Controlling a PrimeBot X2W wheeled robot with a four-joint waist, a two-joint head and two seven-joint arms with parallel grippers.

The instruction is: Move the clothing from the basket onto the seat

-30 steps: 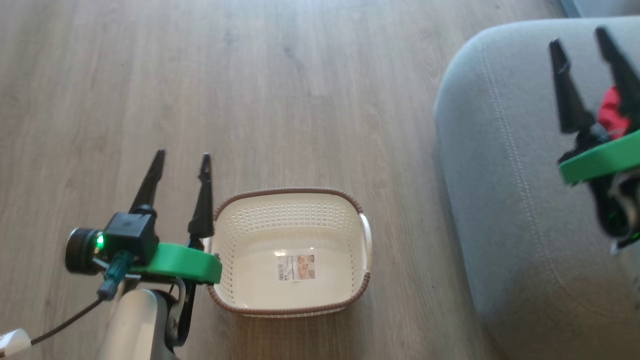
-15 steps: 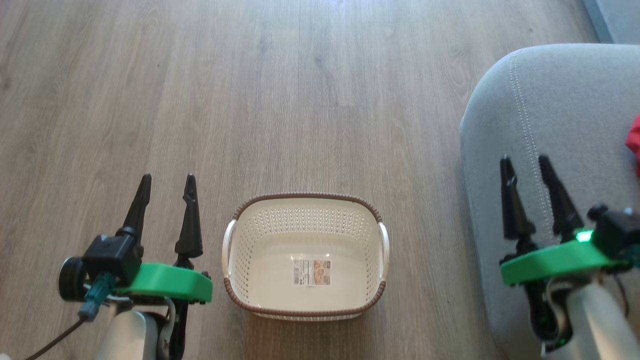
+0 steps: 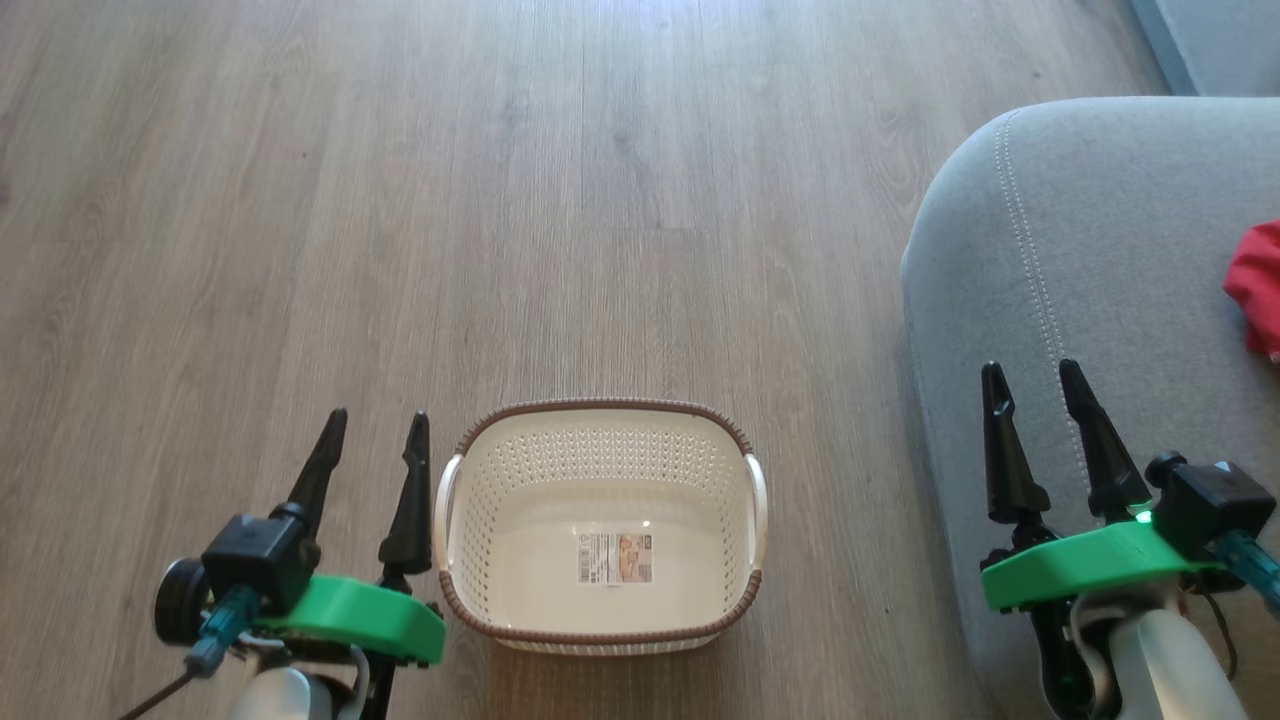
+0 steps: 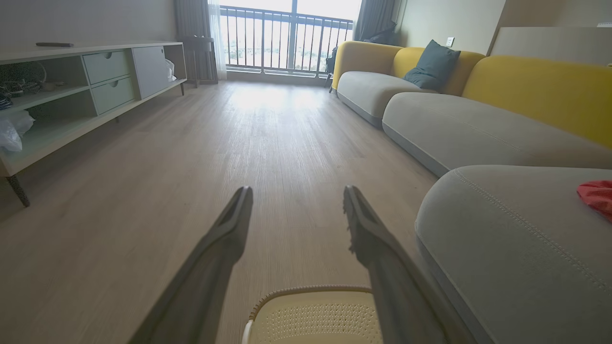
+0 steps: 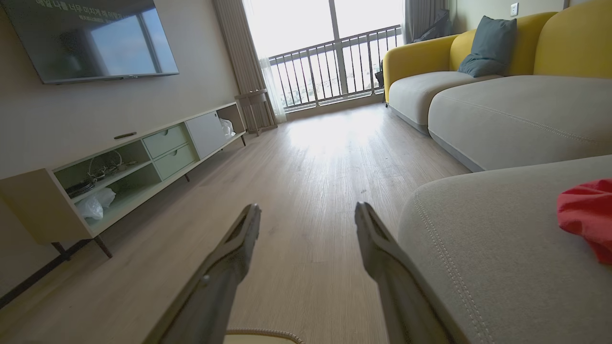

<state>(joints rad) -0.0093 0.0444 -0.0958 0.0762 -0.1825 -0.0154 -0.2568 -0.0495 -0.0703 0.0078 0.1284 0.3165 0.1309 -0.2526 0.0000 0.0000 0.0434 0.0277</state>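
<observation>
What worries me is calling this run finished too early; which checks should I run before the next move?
1. Cream perforated plastic basket holds no clothing, just a label on its floor: ok.
2. Red fabric clothing lies on the grey upholstered seat: ok.
3. Every garment is on the seat: cannot tell; the red fabric runs past the picture's edge.
4. Left gripper open, empty: ok.
5. Right gripper open, empty: ok.

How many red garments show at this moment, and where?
1. A bright red soft fabric piece lies on the large grey upholstered seat cushion, cut off at the head view's right edge; more may lie beyond it. The cream-white perforated plastic basket holds none.
</observation>
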